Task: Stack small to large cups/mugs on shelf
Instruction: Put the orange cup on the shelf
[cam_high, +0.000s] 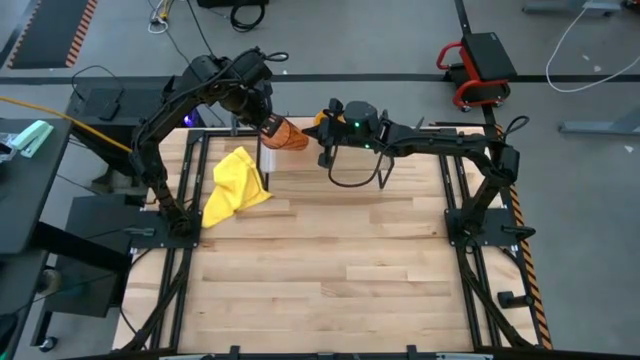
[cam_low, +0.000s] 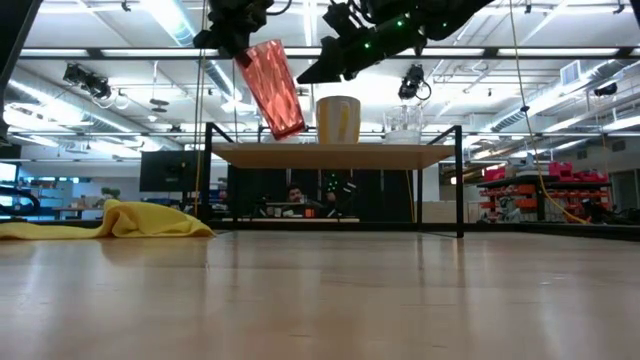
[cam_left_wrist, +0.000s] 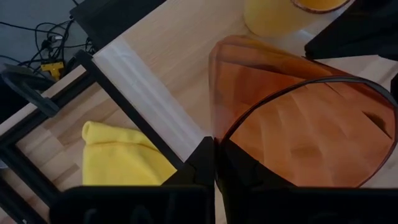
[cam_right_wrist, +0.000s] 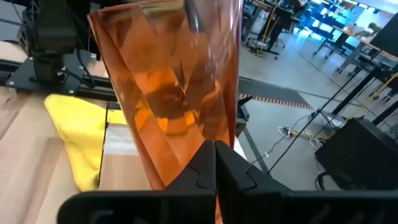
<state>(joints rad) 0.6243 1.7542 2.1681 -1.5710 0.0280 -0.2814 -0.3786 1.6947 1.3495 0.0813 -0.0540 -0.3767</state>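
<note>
My left gripper (cam_left_wrist: 215, 143) is shut on the brown-orange ribbed tumbler (cam_low: 272, 88) and holds it tilted over the left part of the shelf (cam_low: 330, 155), at the table's far edge. On the shelf stand the orange mug (cam_low: 338, 120) and, to its right, the clear cup (cam_low: 403, 122). My right gripper (cam_right_wrist: 215, 144) is shut and empty. It hangs above the mug in the low view (cam_low: 322, 68), close beside the tumbler (cam_right_wrist: 174, 81). My left gripper pinches the tumbler's wall at its rim (cam_left_wrist: 219, 127), with one finger (cam_left_wrist: 239, 165) inside the mouth and the other (cam_left_wrist: 200, 163) outside. The tumbler is lifted clear and hangs tilted below the fingers, its base (cam_low: 288, 128) just above the shelf top.
A crumpled yellow cloth (cam_high: 235, 185) lies on the tabletop left of the shelf, near the left arm's base. The shelf's white edge (cam_left_wrist: 146, 81) and black metal legs (cam_low: 459, 180) stand close to both arms. Bare wood tabletop (cam_high: 330, 260) spreads toward the near edge.
</note>
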